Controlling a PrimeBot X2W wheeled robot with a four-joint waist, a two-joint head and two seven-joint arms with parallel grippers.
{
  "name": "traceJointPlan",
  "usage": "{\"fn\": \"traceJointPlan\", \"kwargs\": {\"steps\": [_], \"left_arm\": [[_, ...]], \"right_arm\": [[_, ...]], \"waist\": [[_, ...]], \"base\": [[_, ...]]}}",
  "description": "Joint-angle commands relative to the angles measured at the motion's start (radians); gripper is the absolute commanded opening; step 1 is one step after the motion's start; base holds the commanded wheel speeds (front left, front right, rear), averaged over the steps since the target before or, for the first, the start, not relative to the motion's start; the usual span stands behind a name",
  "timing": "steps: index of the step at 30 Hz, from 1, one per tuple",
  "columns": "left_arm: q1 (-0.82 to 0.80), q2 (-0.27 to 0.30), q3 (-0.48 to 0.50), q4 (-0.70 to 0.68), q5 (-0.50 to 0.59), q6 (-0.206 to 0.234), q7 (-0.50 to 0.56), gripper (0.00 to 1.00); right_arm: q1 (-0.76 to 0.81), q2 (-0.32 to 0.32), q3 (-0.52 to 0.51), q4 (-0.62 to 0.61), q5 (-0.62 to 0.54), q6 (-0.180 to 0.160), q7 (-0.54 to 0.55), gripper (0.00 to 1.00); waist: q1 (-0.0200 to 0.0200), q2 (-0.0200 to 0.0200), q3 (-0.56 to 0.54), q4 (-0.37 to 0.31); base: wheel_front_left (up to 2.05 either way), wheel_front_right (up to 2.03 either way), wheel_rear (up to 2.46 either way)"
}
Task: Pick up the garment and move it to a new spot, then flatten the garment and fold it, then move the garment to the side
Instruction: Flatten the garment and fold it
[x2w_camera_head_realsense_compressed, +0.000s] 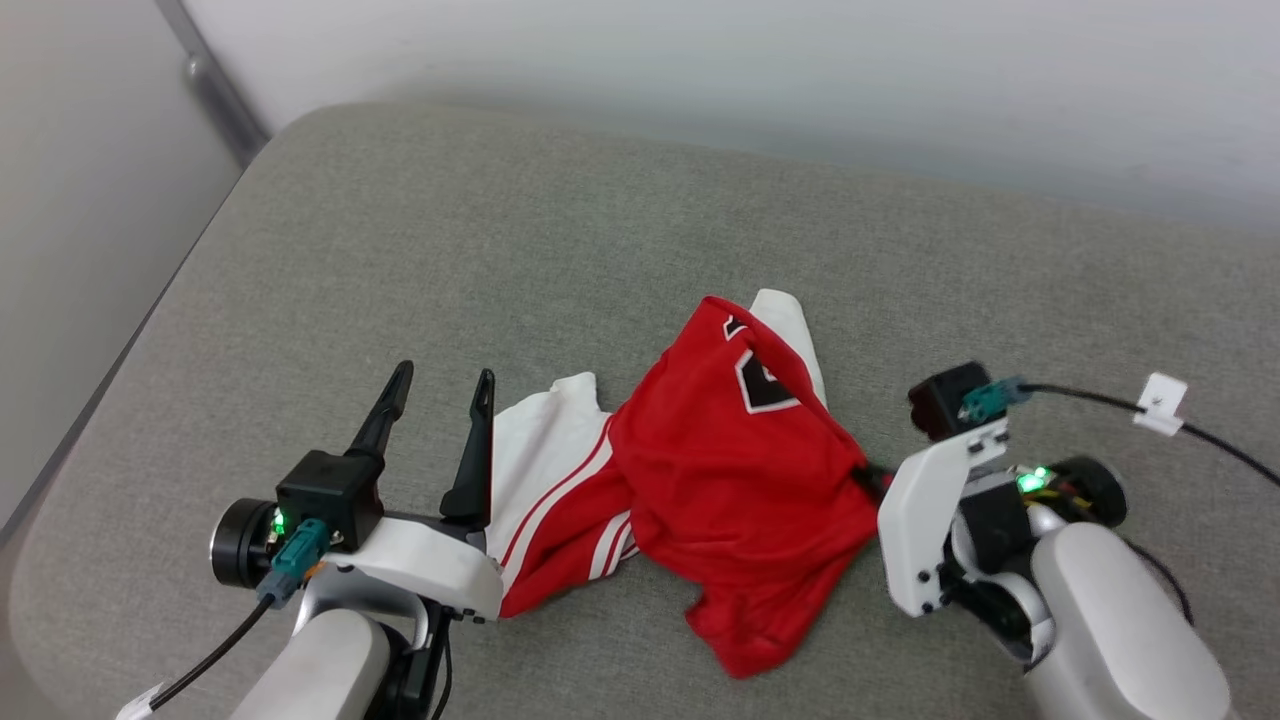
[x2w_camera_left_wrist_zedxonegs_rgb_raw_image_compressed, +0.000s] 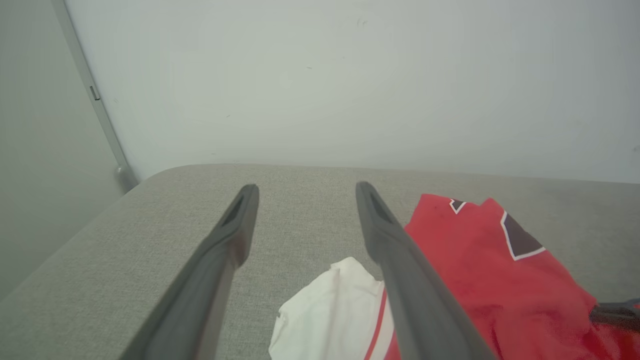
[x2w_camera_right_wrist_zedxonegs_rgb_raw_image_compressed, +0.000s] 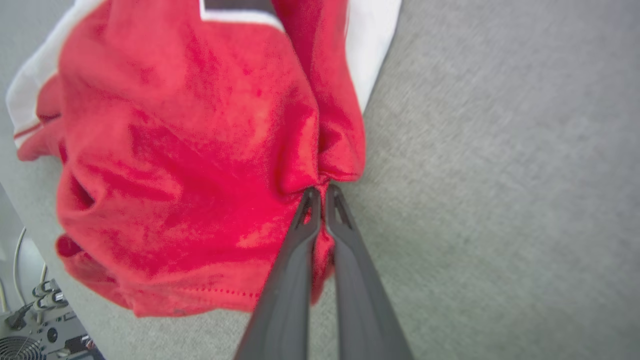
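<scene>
Garment (x2w_camera_head_realsense_compressed: 730, 470) clamped btwn fingers of R gripper (x2w_camera_right_wrist_zedxonegs_rgb_raw_image_compressed: 320, 192); L gripper (x2w_camera_head_realsense_compressed: 445, 372) fingers wide apart, holding nothing.

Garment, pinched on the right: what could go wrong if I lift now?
1. The right gripper is shut on a small fold of the garment, which might slip out.
2. The cloth lies crumpled and doubled over, so a one-point lift may keep it bunched.
3. The open left gripper sits close beside the white sleeve and could snag it.
</scene>
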Motion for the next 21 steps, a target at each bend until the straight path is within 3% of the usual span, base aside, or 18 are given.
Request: {"fn": "traceJointPlan", "kwargs": {"steps": [1,8,13,17,21], "left_arm": [[0.012,-0.002,0.004,0.002,0.008,0.002,-0.003,1.0],[0.068,0.014,0.009,0.017,0.008,0.009,0.0,1.0],[0.106,0.031,0.013,0.01,-0.002,0.025,0.01,1.0],[0.131,0.043,0.015,-0.002,-0.006,0.034,0.021,1.0],[0.143,0.055,0.014,-0.013,-0.008,0.04,0.032,1.0]], "right_arm": [[-0.018,-0.009,-0.01,-0.017,-0.008,-0.001,-0.011,0.0],[0.139,-0.015,-0.2,-0.281,-0.08,-0.001,-0.034,0.0],[0.365,0.042,-0.381,-0.46,-0.129,-0.001,0.027,0.0],[0.551,0.082,-0.496,-0.503,-0.132,-0.001,0.074,0.0],[0.674,0.096,-0.549,-0.432,-0.076,0.0,0.077,0.0]], "waist": [[-0.0001,0.0,-0.016,-0.017],[-0.0001,0.0,-0.087,-0.088],[-0.0001,0.0,-0.128,-0.138],[-0.0001,0.0,-0.146,-0.164],[-0.0001,0.0,-0.149,-0.174]], "base": [[0.0,0.0,0.0],[0.0,0.0,0.0],[0.0,0.0,0.0],[0.0,0.0,0.0],[0.0,0.0,0.0]]}}
